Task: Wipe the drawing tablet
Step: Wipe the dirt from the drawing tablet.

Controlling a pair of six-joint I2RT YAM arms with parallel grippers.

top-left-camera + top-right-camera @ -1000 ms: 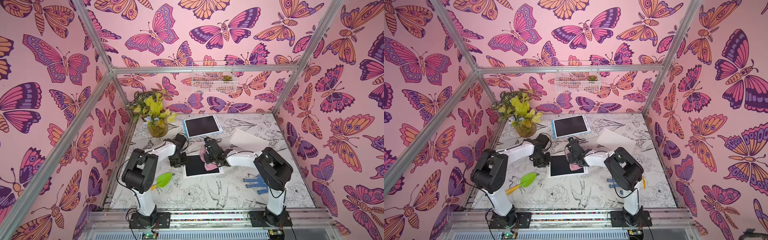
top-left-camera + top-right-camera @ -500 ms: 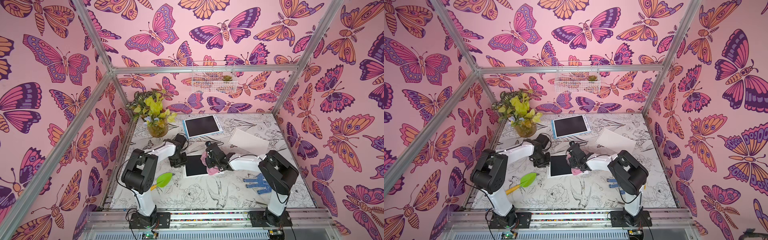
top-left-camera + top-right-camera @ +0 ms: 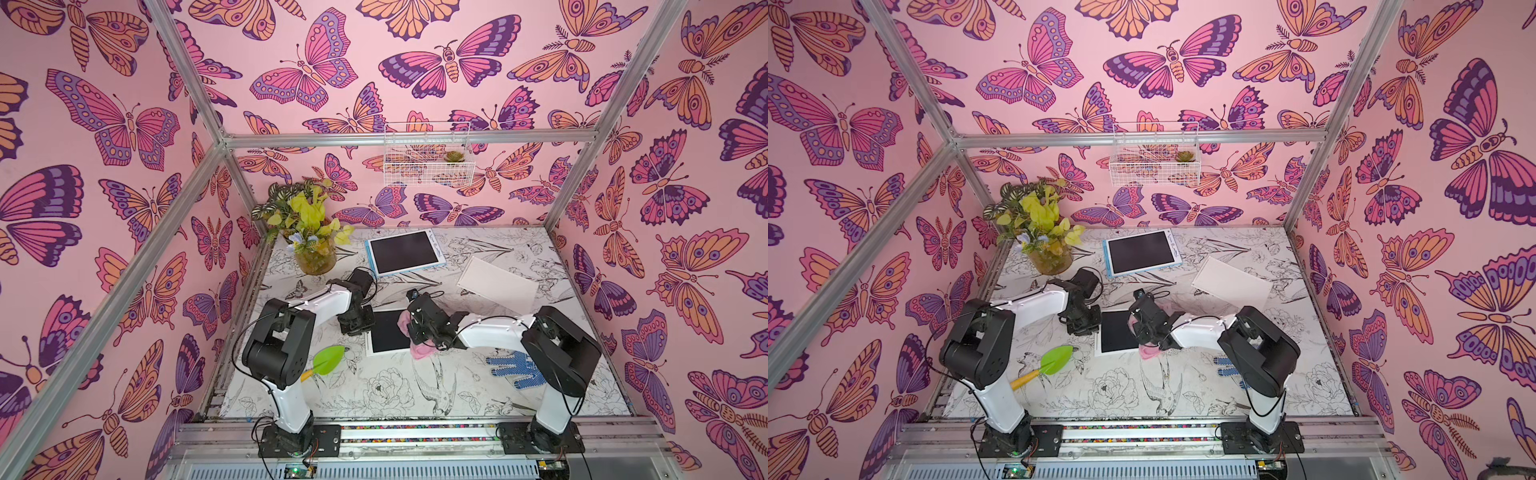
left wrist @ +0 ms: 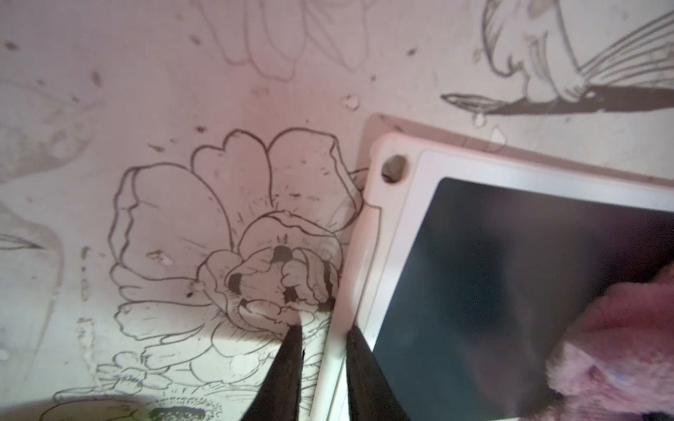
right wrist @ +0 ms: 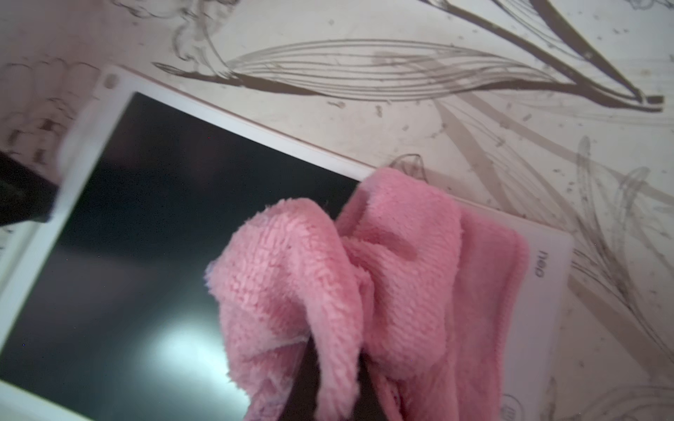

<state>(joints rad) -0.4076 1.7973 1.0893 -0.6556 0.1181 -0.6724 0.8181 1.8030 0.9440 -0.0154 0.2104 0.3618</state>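
The drawing tablet [image 3: 388, 332] [image 3: 1115, 332], white-framed with a dark screen, lies flat in the middle of the table. My left gripper [image 3: 360, 328] [image 4: 324, 327] is part open astride its left rim, one finger outside the frame and one over it. A pink fluffy cloth [image 3: 419, 351] [image 5: 291, 262] hangs bunched from my right gripper [image 3: 415, 332] [image 5: 334, 350], which is shut on it. The cloth rests on the tablet's [image 5: 146, 218] right side and near right corner, spilling over the frame. The screen [image 4: 492, 291] looks blank and dark.
A larger blue-edged tablet [image 3: 405, 252] lies at the back, a flat white panel [image 3: 496, 282] to its right. A potted plant [image 3: 314, 249] stands back left. A green leaf-shaped scoop [image 3: 328, 360] lies front left and a blue dotted glove [image 3: 515, 368] under the right arm.
My right gripper has dragged the pink cloth along the tablet's right side, from its far part toward the near corner. The left gripper and the tablet have stayed put.
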